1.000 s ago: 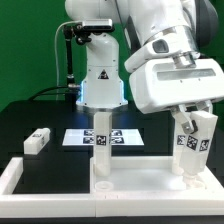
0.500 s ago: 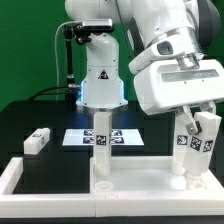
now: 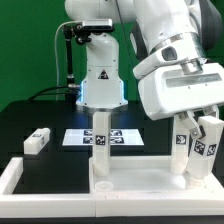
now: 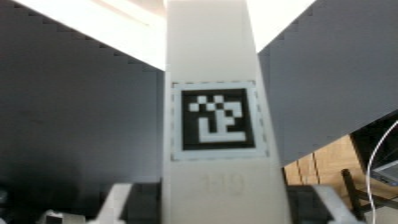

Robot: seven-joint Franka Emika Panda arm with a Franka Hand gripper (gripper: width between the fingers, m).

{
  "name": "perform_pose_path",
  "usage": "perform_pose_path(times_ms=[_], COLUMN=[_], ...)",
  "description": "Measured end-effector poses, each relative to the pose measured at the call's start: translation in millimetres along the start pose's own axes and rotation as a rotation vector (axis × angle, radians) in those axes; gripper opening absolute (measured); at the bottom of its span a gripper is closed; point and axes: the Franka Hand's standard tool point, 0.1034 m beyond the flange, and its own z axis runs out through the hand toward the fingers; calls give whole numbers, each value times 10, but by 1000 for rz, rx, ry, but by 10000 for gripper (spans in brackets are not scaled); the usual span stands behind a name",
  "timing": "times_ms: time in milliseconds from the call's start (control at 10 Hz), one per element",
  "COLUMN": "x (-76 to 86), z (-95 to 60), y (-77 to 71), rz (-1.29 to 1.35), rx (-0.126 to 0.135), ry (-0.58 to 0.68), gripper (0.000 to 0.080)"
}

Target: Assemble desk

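Observation:
The white tabletop panel [image 3: 140, 172] lies flat at the front of the exterior view. One white leg [image 3: 100, 138] stands upright on its left part. My gripper [image 3: 198, 128] is shut on a second tagged white leg [image 3: 196, 148], held nearly upright with its lower end on the panel's right part. In the wrist view that leg [image 4: 217, 110] fills the middle, its tag facing the camera, and the gripper [image 4: 222, 203] has dark pads [image 4: 150, 204] on both sides of it. A third leg [image 3: 38, 140] lies loose on the black table at the exterior view's left.
The marker board [image 3: 118, 138] lies flat behind the upright leg. A low white border rail [image 3: 14, 176] runs along the front and left of the panel. The robot base [image 3: 100, 80] stands at the back.
The gripper and the held leg have shifted a little toward the exterior view's right and turned. The other parts have not moved.

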Motion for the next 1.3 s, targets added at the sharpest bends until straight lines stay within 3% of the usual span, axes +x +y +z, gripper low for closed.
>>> perform_pose_path(times_ms=[900,1000,1100,1200,1300], x=[-8,-7,-7,-7,-7], z=[60,60,60,60,60], y=[36,36,36,36,36], rz=[13,13,13,13,13], rx=[-13,-13,-13,-13,-13], ry=[24,24,24,24,24], gripper=[290,378,557,620,620])
